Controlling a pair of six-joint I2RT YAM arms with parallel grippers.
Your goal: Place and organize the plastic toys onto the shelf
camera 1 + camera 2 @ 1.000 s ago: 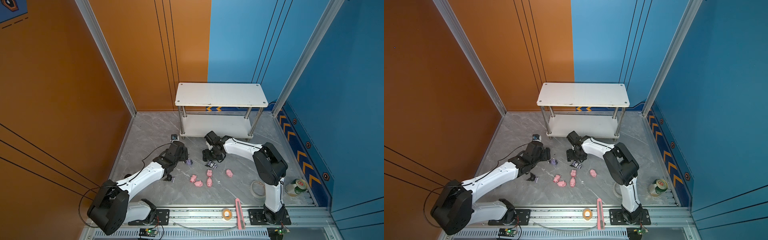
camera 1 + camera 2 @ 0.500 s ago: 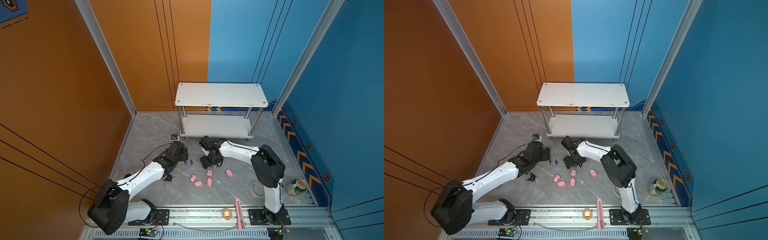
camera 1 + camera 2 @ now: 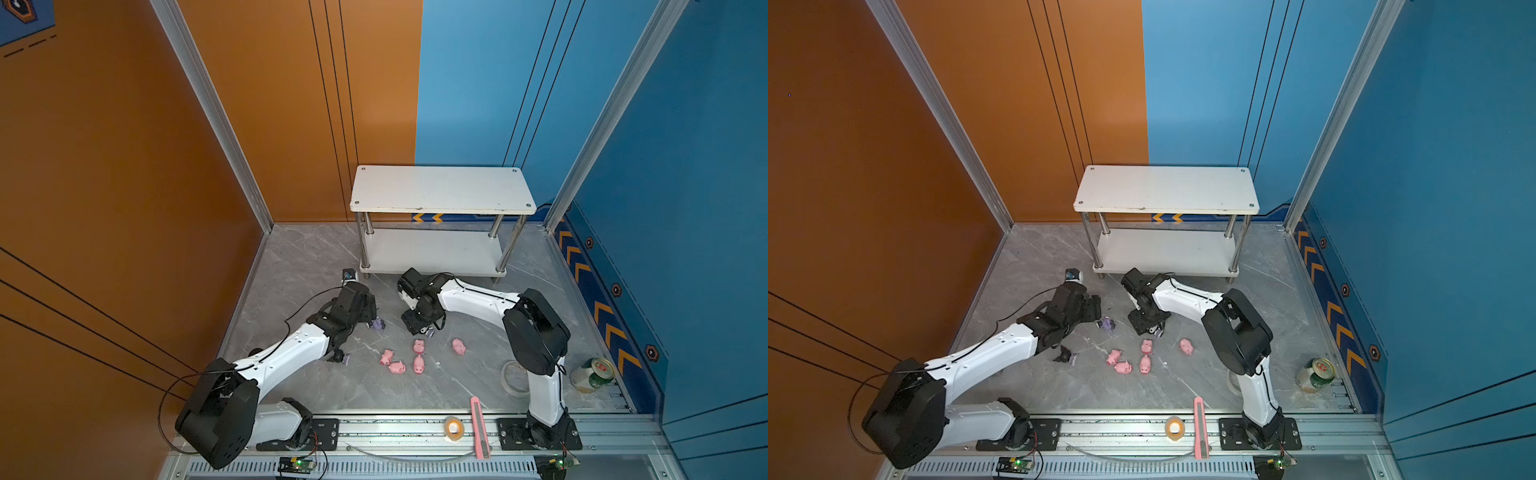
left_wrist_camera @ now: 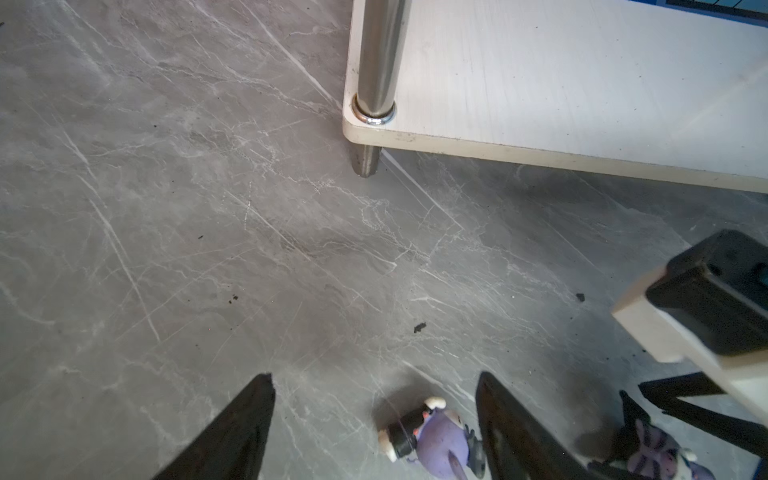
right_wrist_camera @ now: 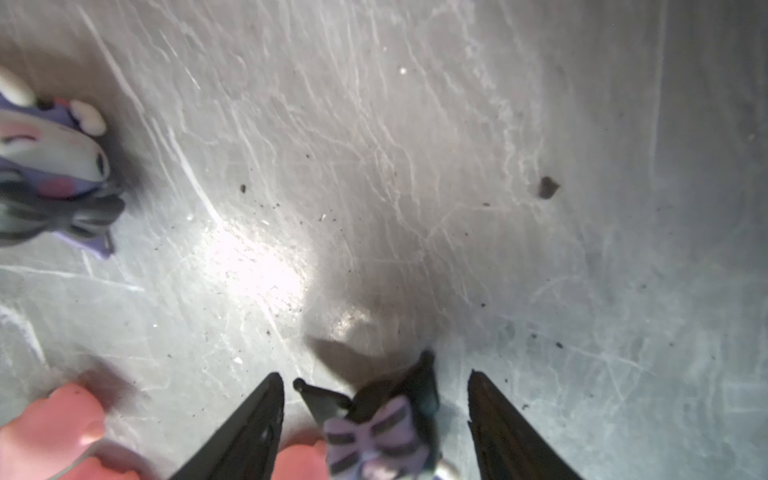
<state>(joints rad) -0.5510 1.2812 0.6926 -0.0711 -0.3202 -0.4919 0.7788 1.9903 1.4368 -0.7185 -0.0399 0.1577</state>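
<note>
The white two-tier shelf [image 3: 440, 189] stands at the back, both boards bare; its lower board [image 4: 582, 83] shows in the left wrist view. Several pink pigs [image 3: 419, 365] lie on the floor in front. My left gripper [image 4: 374, 376] is open, with a purple figurine [image 4: 432, 436] lying between its fingers, close to one of them. My right gripper [image 5: 374, 374] is open astride another black-eared figurine [image 5: 382, 428], with gaps on both sides. In both top views a third figurine [image 3: 343, 357] lies beside the left arm. The grippers [image 3: 371, 316] [image 3: 419, 326] hang low, side by side.
The small black cube [image 3: 349, 274] by the shelf's front left leg is my left gripper's camera. A clear tape roll [image 3: 513, 378] and a green can [image 3: 592, 374] lie at the right. A tan tape roll [image 3: 454, 427] and a pink utility knife [image 3: 478, 428] rest on the front rail.
My right gripper has turned and shifted a little over a figurine. The left arm has not moved.
</note>
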